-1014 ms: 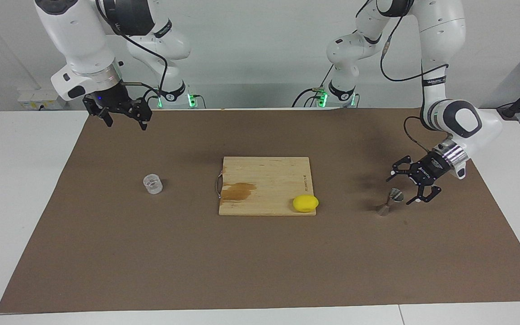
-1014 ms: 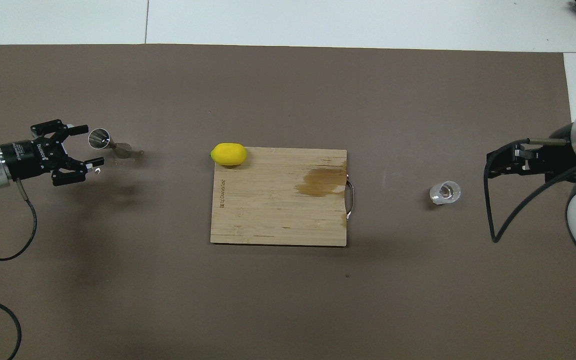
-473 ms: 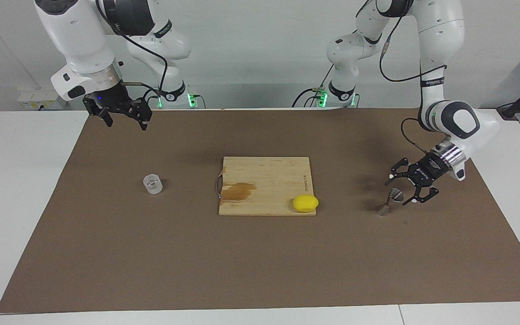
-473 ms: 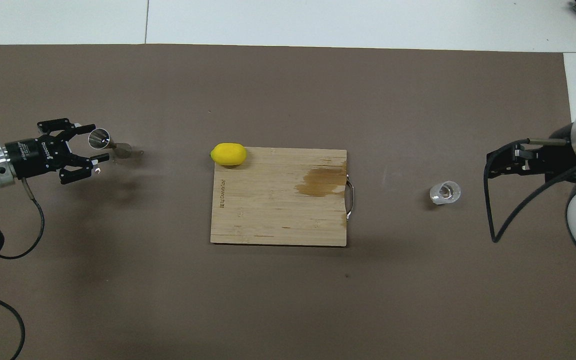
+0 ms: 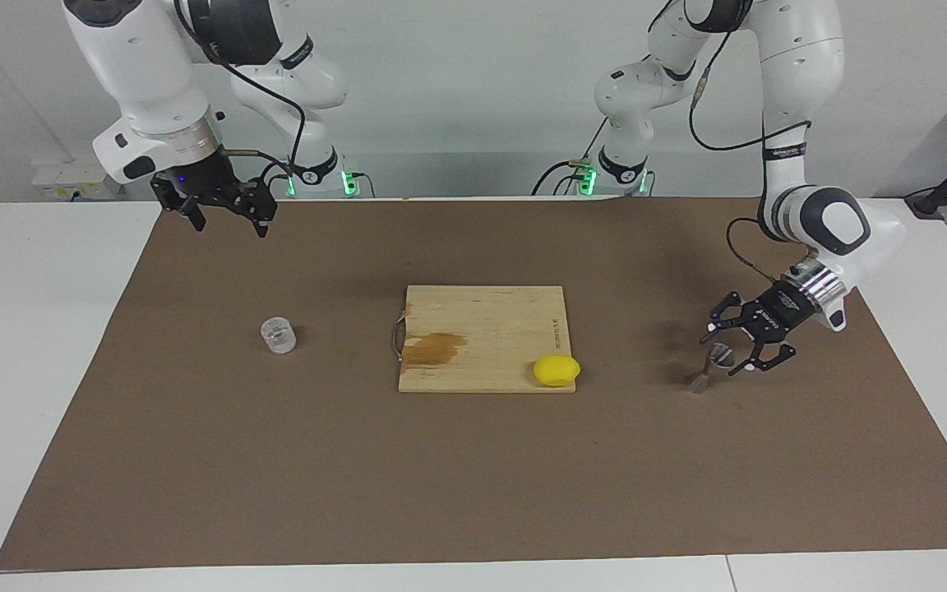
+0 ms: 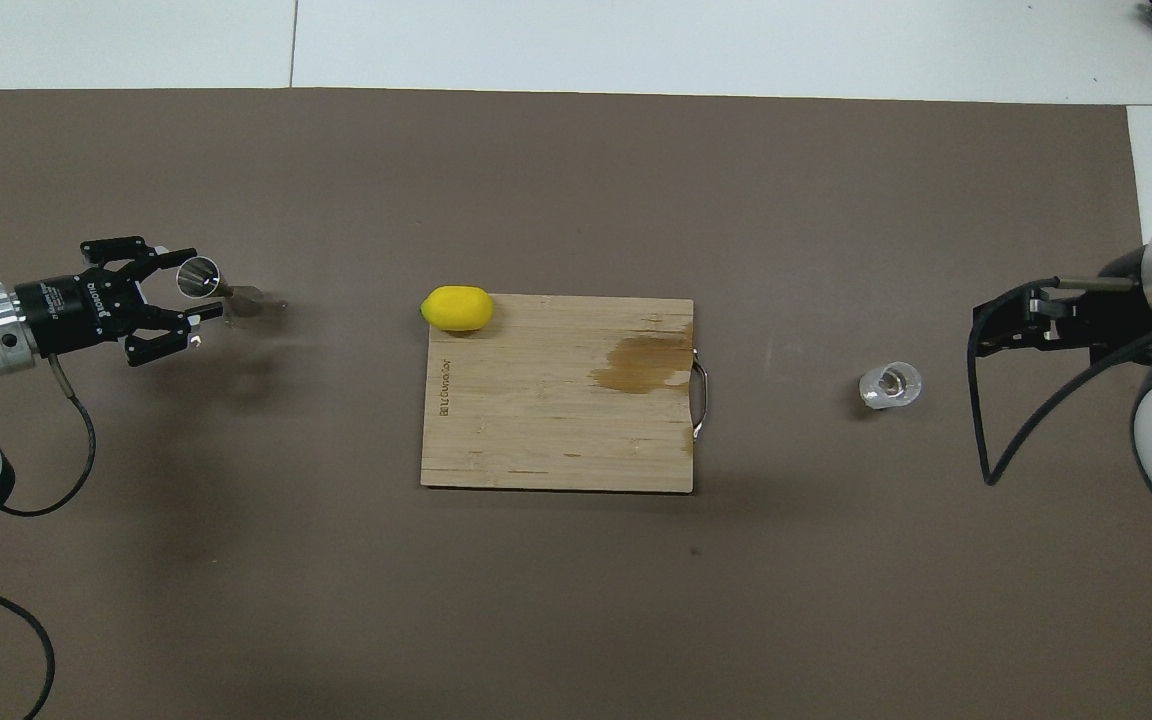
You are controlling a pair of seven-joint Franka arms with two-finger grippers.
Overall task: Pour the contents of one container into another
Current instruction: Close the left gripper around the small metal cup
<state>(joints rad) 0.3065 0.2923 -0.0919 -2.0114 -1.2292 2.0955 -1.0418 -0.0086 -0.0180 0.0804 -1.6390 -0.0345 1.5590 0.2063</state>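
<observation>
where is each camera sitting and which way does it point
Facing view: high across the table, looking at the robots; most of both arms shows, the left claw at the jigger, the right claw raised near its base.
Overhead view: high above the robots' end, looking steeply down and forward; only the forearms and claws show at the two sides.
Shared: jigger, cup, board and lemon, mirrored half a turn.

Bright, even overhead light; soft shadows on the mat (image 5: 473, 460); sharp.
</observation>
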